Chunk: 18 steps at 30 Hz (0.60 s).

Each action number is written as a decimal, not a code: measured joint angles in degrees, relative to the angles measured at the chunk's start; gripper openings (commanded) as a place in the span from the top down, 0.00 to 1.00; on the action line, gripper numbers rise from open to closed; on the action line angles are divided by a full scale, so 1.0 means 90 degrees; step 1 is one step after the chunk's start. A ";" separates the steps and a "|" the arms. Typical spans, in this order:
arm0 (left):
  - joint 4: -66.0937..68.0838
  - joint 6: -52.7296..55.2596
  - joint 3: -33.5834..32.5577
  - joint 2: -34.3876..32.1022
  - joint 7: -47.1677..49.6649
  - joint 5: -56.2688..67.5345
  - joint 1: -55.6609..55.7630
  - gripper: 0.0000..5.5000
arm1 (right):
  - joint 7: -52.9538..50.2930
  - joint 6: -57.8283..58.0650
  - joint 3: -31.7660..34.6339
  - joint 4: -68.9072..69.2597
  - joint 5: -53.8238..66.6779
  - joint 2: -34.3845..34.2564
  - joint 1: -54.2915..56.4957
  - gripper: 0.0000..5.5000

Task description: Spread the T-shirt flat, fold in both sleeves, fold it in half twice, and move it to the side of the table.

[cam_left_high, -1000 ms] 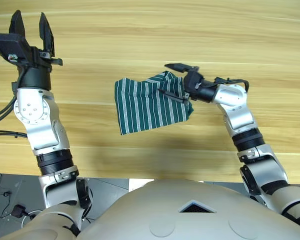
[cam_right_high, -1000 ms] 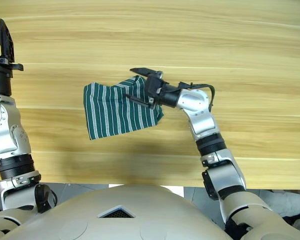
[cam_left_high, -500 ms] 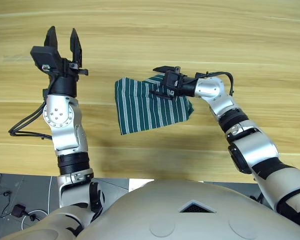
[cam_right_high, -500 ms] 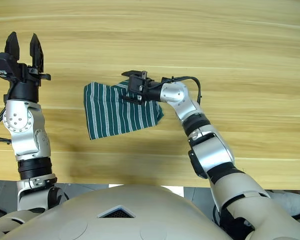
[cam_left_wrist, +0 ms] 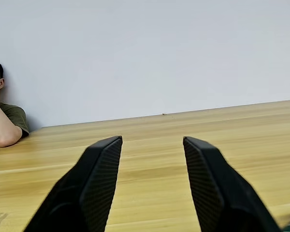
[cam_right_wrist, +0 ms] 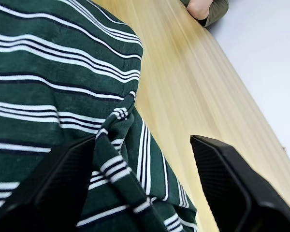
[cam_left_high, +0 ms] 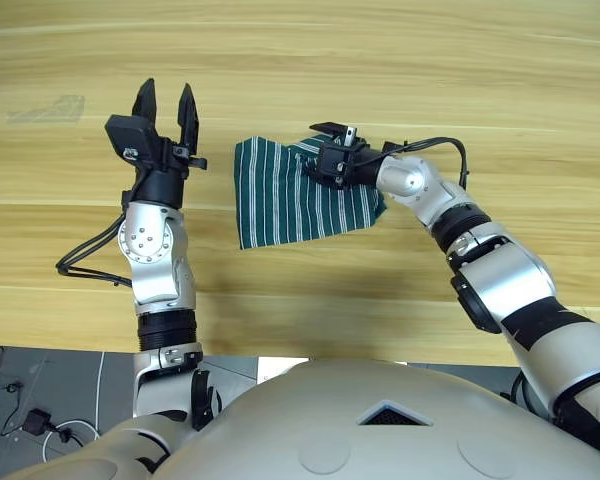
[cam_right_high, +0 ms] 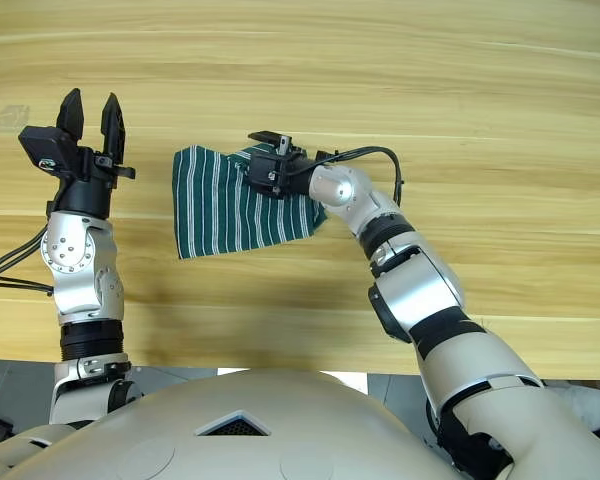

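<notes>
The T-shirt (cam_left_high: 290,205), dark green with white stripes, lies folded into a small rectangle near the middle of the wooden table (cam_left_high: 430,60). My right gripper (cam_left_high: 330,152) rests on the shirt's far right corner. It is open, and a bunched ridge of the striped cloth (cam_right_wrist: 111,130) lies between its fingers (cam_right_wrist: 67,183). My left gripper (cam_left_high: 166,95) is held up above the table just left of the shirt. Its fingertips (cam_left_wrist: 104,154) point away from me, open, with nothing between them.
The table's near edge (cam_left_high: 310,352) runs well below the shirt. Bare wood stretches to the far side and to both sides of the shirt.
My left arm has swung right, ending close beside the shirt. My right gripper has moved left and down onto the shirt, and the cloth under it has bunched and shifted slightly away from me.
</notes>
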<state>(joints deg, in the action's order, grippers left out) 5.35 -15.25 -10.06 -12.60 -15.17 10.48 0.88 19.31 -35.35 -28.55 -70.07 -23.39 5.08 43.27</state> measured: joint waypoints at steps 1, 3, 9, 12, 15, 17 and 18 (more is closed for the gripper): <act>-0.0001 -0.0011 0.0000 0.0000 0.0003 -0.0027 -0.0020 0.57 | -0.0134 0.0045 0.0037 -0.0043 -0.0001 0.0099 0.0030 0.36; -0.0028 -0.0046 -0.0031 -0.0014 0.0034 -0.0037 -0.0038 0.57 | -0.0396 0.0269 0.0313 -0.0125 0.0051 0.0613 0.0054 0.36; -0.0296 -0.0039 -0.0320 -0.0250 0.0136 -0.0144 -0.0101 0.57 | -0.1257 0.0892 0.1568 -0.0418 0.0644 0.2883 -0.0673 0.36; -0.0322 0.0017 -0.0337 -0.0313 0.0129 -0.0188 -0.0164 0.57 | -0.1762 0.0885 0.2171 -0.0387 0.1094 0.3264 -0.1359 0.36; -0.0304 0.0022 -0.0334 -0.0336 0.0111 -0.0232 -0.0268 0.57 | -0.2422 0.0912 0.2465 -0.0367 0.1217 0.3485 -0.1826 0.36; -0.0300 0.0024 -0.0333 -0.0338 0.0112 -0.0230 -0.0277 0.57 | -0.3019 0.1040 0.2646 -0.0367 0.1238 0.3579 -0.2148 0.36; -0.0300 0.0024 -0.0327 -0.0332 0.0115 -0.0231 -0.0277 0.57 | -0.3195 0.1093 0.2710 -0.0367 0.1262 0.3601 -0.2245 0.36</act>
<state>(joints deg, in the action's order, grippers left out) 2.66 -15.03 -13.01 -15.59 -14.13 8.41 -1.61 -9.45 -25.51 -4.15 -73.38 -12.04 37.49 23.06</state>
